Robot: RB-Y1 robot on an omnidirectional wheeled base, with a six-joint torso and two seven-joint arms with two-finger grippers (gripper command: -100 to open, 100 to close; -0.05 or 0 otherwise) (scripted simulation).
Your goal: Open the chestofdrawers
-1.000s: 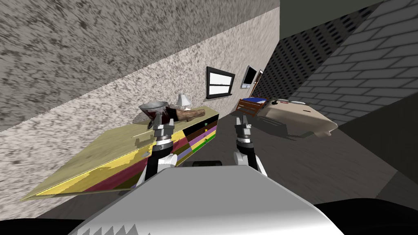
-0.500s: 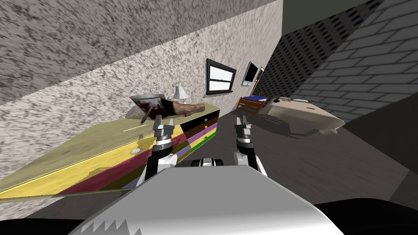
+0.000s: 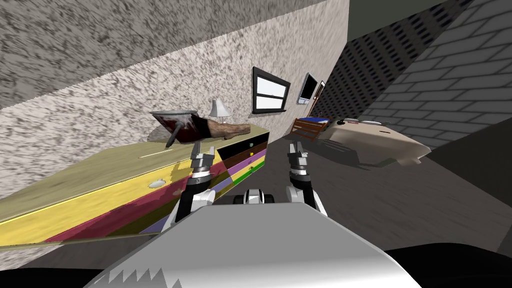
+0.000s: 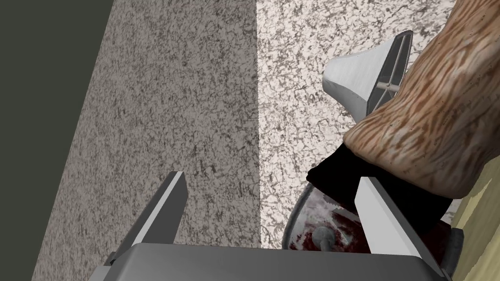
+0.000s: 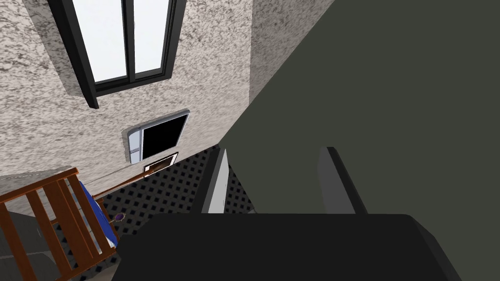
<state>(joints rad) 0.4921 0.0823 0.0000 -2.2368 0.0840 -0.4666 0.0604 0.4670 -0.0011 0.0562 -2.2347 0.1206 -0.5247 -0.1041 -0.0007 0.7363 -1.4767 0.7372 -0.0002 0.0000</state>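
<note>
The chest of drawers (image 3: 100,192) runs along the speckled wall on my left, with an olive top and drawer fronts in yellow, maroon, purple, green and black. All its drawers look shut. My left gripper (image 3: 204,152) is raised in front of the chest's top front edge, not touching it, fingers open and empty. In the left wrist view the left gripper (image 4: 273,205) points past a dark red bowl (image 4: 317,234) and a brown wooden piece (image 4: 429,127) on the chest's top. My right gripper (image 3: 297,149) is held over the floor beside it, open and empty; in its wrist view the right gripper (image 5: 276,180) faces the wall.
On the chest's top stand a grey bowl (image 3: 173,122), a brown boot-shaped wooden piece (image 3: 227,129) and a small white lamp (image 3: 218,108). A bed (image 3: 375,137) and a red-brown wooden frame (image 3: 305,129) lie ahead on the right. Dark floor (image 3: 310,190) stretches between.
The whole head view has shifted: I have turned or rolled, and the chest now sits slightly higher and further left in view. Both arms keep their pose.
</note>
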